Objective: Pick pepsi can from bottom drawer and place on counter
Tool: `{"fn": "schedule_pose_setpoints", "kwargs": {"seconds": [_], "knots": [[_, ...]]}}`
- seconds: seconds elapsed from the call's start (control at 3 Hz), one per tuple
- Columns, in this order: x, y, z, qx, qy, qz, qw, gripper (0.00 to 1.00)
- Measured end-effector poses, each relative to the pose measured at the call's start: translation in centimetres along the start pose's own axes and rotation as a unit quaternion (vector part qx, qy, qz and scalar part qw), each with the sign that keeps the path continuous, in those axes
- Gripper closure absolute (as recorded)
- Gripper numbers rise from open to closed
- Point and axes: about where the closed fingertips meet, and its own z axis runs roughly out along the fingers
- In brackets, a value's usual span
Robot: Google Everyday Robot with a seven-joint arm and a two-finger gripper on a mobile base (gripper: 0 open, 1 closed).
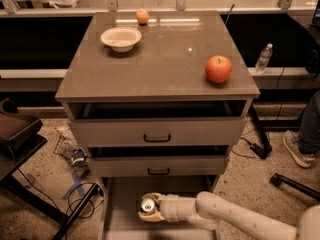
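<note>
Gripper is lifted above the bottom drawer's floor, fingers closed round the pepsi can. Can is upright w/ silver top showing, at the drawer's middle, arm coming in from bottom right. Both upper drawers are ajar. On the counter: red apple front right, white bowl back left, small orange fruit at rear edge.

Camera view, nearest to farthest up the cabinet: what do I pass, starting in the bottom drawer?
gripper at the pepsi can in the bottom drawer → middle drawer handle → top drawer handle → apple on the counter → bowl → orange at the far edge.
</note>
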Motion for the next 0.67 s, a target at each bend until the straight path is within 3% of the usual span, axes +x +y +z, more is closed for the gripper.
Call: {"fn": "schedule_pose_setpoints", "kwargs": {"seconds": [0.33,0.67], "knots": [[-7.6,1.0,-5.6,0.036,-0.009,0.016,0.9992,1.0],[-13.1,3.9,-9.2,0.064,-0.002,0.04,0.9972,1.0]]}}
